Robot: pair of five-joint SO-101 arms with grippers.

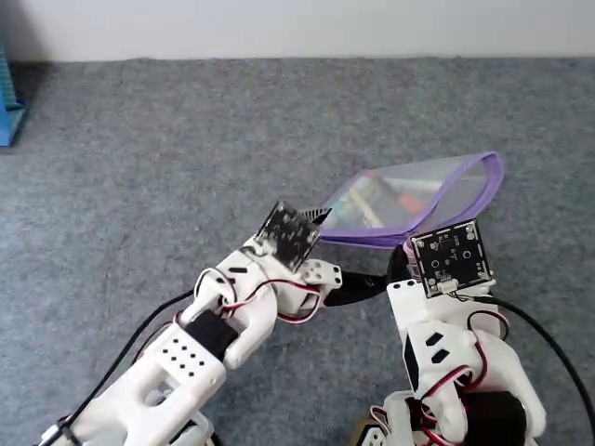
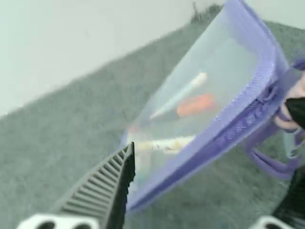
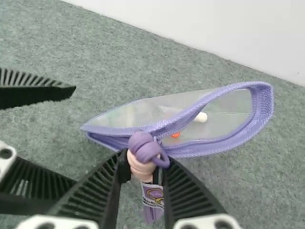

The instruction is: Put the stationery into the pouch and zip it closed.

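Two grippers are set at one pouch, which is seen right of centre in the high view, with its broad clear face showing.

Right gripper: the jaws are pressed together on the pink zipper pull, just below the knotted purple cord. This grip is judged to be for drawing the slider along the purple band. The pull sits on the pouch's near edge, left of its middle, in the right wrist view.

Left gripper: the jaws are spread wide and nothing is pinched. One ribbed finger lies at the pouch's left corner in the high view, and the other reaches toward the right arm. This placement is judged to be a brace, so that the pouch is not dragged along when the zip is pulled.

Stationery: a white pen and an orange piece are seen through the clear wall, already inside. The loading step is judged done. It cannot be told whether the zip is fully closed.

Surface: a grey mat with a short carpet-like nap is noted across the whole table area. A white wall runs along the top of the high view. A blue object is noted at its upper left edge, well apart from the pouch.
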